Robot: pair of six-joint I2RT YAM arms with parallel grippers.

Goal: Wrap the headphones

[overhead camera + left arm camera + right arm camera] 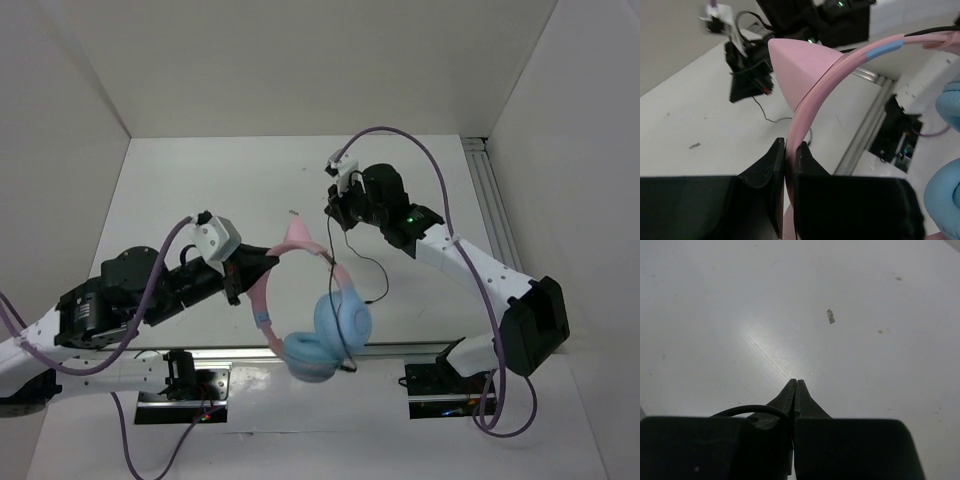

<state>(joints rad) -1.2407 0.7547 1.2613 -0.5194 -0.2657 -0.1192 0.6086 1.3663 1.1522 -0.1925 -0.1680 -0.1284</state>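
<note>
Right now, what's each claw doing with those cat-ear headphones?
Left gripper shut on pink headband. Right gripper shut on black cable. Headphones off the table, cable not yet wrapped. Nothing blocking.

One overhead; two wrist views, seemingly sharing table [850, 365].

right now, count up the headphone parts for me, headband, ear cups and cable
pink headband: 1
blue ear cups: 2
black cable: 1
total: 4
</note>
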